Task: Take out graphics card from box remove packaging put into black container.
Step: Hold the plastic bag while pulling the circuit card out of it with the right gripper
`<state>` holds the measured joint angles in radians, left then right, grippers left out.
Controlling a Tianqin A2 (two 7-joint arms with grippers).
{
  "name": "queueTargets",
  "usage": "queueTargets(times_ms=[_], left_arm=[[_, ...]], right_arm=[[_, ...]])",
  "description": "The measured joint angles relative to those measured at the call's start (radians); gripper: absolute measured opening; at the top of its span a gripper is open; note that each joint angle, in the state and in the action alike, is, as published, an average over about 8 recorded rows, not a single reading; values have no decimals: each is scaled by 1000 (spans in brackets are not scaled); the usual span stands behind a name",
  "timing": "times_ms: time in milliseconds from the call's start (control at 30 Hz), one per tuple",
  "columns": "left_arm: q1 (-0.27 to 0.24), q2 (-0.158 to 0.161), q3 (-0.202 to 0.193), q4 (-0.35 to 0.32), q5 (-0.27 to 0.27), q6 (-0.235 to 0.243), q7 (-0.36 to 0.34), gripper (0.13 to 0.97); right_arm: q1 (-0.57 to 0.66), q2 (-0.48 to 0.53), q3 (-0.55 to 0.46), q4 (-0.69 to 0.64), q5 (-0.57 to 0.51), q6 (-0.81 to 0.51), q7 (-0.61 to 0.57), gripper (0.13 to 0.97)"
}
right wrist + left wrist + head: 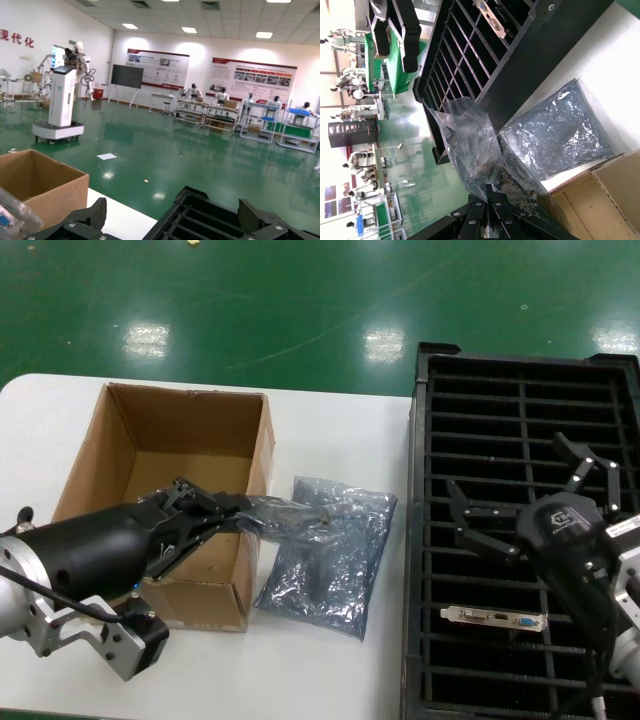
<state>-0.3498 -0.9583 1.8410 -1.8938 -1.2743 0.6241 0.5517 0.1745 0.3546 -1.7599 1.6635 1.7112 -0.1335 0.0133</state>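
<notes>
On the desk [330, 680], the black container [520, 420] holds a graphics card [495, 619] in a near slot, right claw [530, 495] released above. Beside the box [165, 490], the left claw [225, 510] is clenched on packaging [290, 512] over another bag [325, 560].

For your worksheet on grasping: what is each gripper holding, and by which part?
The left gripper pinches a crinkly anti-static bag by one end, above the box edge. The right gripper is open over the black container, holding nothing.
</notes>
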Motion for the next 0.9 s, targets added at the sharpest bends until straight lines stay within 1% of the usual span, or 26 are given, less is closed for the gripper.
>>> queueTargets(times_ms=[33,300,333,433,600,633,900], left_arm=[[0,0,0,0,0,0,0,140],[0,0,0,0,0,0,0,140],[0,0,0,0,0,0,0,140],[0,0,0,0,0,0,0,140],[0,0,0,0,0,0,0,140],[0,0,0,0,0,0,0,140],[0,0,0,0,0,0,0,140]], right_arm=[[5,10,-11,3,-8,4,12,939],[19,71,-76,24,-81,1,77,845],[18,75,-82,26,-88,-3,79,845],[14,81,-94,34,-100,-21,68,786],[9,70,-99,41,-82,-70,-8,686],[8,64,-99,42,-74,-83,-30,686],[0,18,-84,51,-13,-179,-210,470]])
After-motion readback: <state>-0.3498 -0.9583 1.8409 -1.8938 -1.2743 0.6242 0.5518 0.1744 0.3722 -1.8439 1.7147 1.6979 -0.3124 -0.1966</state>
